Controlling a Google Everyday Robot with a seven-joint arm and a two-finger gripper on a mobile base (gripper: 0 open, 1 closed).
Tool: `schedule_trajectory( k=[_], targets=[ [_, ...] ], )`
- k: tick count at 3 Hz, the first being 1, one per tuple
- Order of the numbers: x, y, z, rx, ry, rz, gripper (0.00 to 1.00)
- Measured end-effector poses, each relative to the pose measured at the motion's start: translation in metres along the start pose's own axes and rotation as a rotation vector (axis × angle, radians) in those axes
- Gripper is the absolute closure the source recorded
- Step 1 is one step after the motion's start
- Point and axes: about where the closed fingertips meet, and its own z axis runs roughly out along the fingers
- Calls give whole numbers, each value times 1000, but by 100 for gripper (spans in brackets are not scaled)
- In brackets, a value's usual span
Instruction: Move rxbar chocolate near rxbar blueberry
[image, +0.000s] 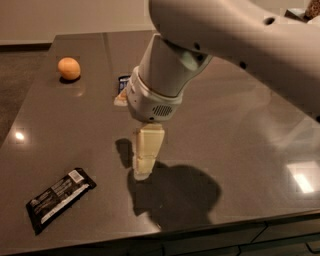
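Note:
The rxbar chocolate (60, 199) is a long black wrapper with white text. It lies flat near the front left corner of the dark table (240, 150). The rxbar blueberry (123, 83) lies farther back; only a small dark blue corner shows to the left of my arm, which covers the rest. My gripper (144, 160) hangs down from the white wrist over the middle of the table. It is to the right of the black bar, farther back, and in front of the blue bar. It holds nothing that I can see.
An orange (69, 68) sits at the back left of the table. The table's front edge (210, 225) runs along the bottom of the view. My large white arm (235, 45) fills the upper right and casts a shadow on the table.

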Motion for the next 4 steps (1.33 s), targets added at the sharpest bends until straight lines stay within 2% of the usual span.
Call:
schedule_trajectory(
  k=[2, 4],
  targets=[
    [-36, 15, 37, -102, -40, -98, 0],
    [-63, 15, 79, -137, -62, -146, 0]
  ],
)
